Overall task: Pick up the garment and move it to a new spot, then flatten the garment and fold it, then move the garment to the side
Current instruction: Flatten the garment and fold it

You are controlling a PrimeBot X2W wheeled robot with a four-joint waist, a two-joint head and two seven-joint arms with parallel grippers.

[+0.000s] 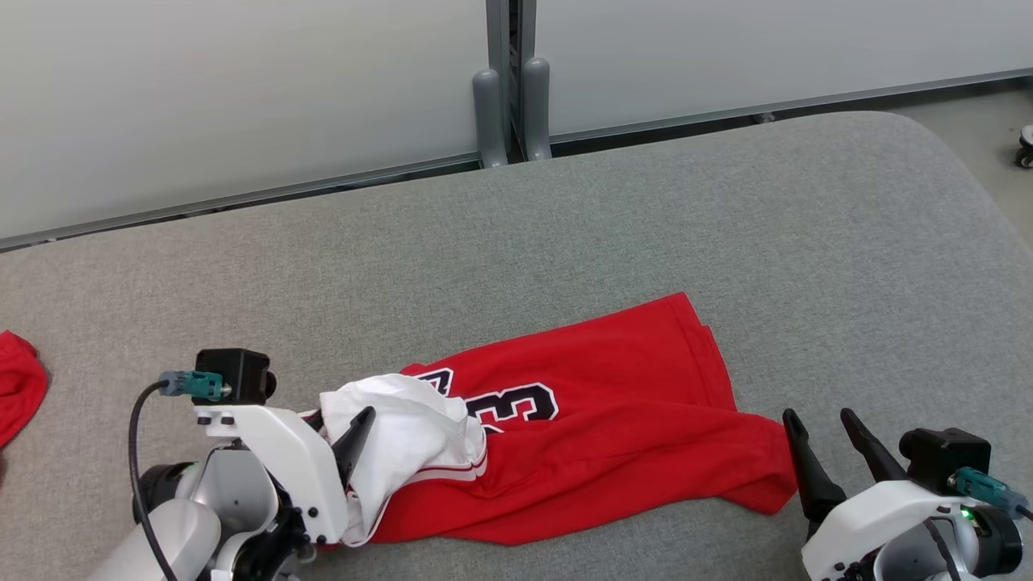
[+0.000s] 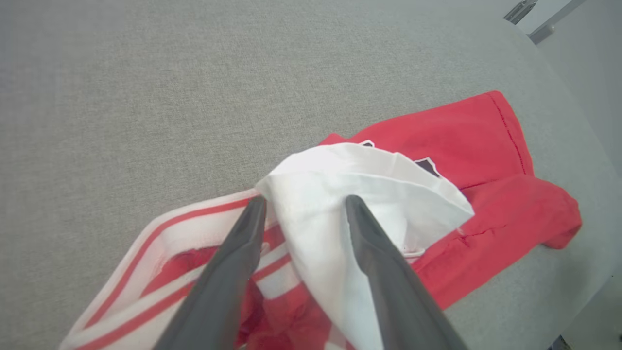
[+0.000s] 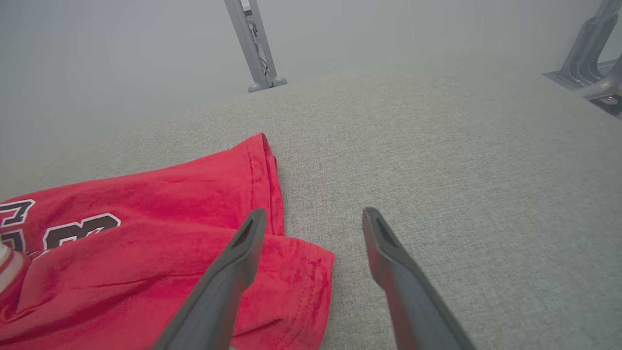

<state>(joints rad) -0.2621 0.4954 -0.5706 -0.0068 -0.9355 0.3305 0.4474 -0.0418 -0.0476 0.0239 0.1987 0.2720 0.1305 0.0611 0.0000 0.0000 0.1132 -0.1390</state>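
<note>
The garment (image 1: 613,403) is a red jersey with a dark number and a white, red-striped part (image 1: 403,444), lying crumpled on the grey table near its front edge. My left gripper (image 2: 305,200) is open over the garment's left end, and a raised white fold (image 2: 369,184) sits between and around its fingers. In the head view the left gripper (image 1: 355,424) shows one dark finger against the white cloth. My right gripper (image 1: 818,415) stands open at the garment's right corner. In the right wrist view the right gripper (image 3: 315,213) has one finger over the red hem (image 3: 301,272) and the other over bare table.
The grey fabric-covered table (image 1: 565,234) has a rounded far right corner. Another red cloth (image 1: 16,387) lies at the left edge. Grey metal posts (image 1: 511,113) and pale wall panels stand behind the table. A caster wheel (image 1: 1025,147) is on the floor at far right.
</note>
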